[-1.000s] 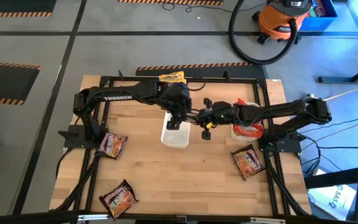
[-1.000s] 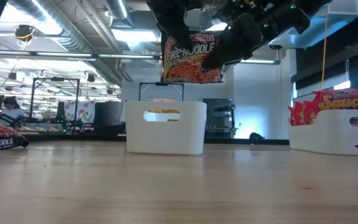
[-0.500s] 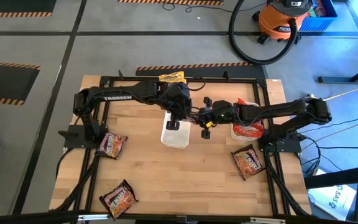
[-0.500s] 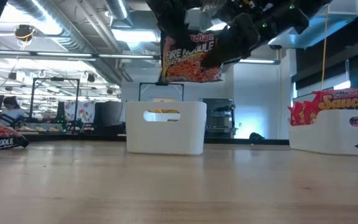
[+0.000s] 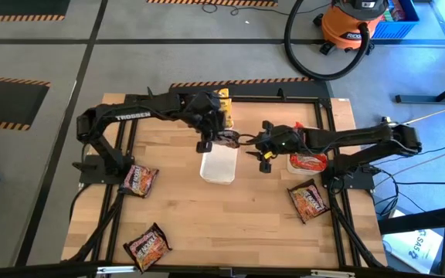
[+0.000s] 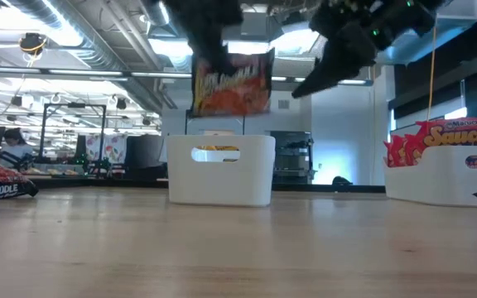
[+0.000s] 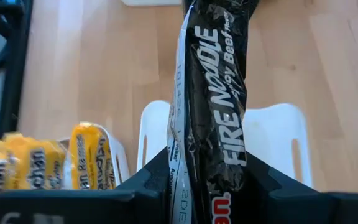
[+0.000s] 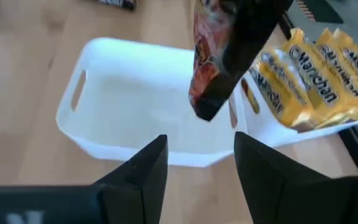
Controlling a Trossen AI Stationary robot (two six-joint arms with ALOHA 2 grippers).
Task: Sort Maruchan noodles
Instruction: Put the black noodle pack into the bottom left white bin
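"FIRE NOODLE" on dark packet [image 7: 219,106]; "Maruchan" on yellow packets [image 8: 319,78].

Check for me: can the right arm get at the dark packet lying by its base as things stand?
Probably yes. The right claw stands open and empty near the middle white bin, and that packet lies flat on bare table with nothing on it. The arm's own base stands close beside it, so it would have to fold back tightly.

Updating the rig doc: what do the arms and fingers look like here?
Both arms are matte black, jointed links. The left arm carries white TROSSEN lettering; the right arm has a yellow tag near its wrist. Fingers are flat, dark, tapered blades.
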